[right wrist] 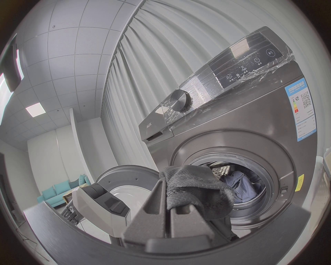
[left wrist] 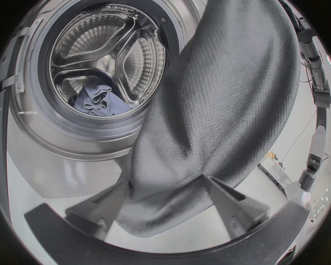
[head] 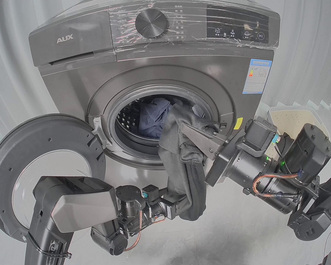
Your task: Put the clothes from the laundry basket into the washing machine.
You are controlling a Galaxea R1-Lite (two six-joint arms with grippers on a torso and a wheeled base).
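Observation:
A dark grey garment [head: 176,156] hangs down in front of the washing machine's [head: 77,84] open drum mouth. My right gripper [head: 184,129] is shut on its upper part, level with the right half of the opening; the right wrist view has the cloth [right wrist: 196,186] bunched over the closed fingertips [right wrist: 166,184]. The garment's lower end drapes over my left gripper [head: 181,208] below the drum. In the left wrist view the cloth [left wrist: 220,103] lies between that gripper's [left wrist: 169,203] widely spread fingers [left wrist: 238,207]. A blue garment [head: 153,117] [left wrist: 98,100] lies inside the drum.
The round washer door [head: 44,153] stands swung open to the left, just above my left arm. A white laundry basket [head: 294,117] sits at the right behind my right arm. Pale floor lies below the machine.

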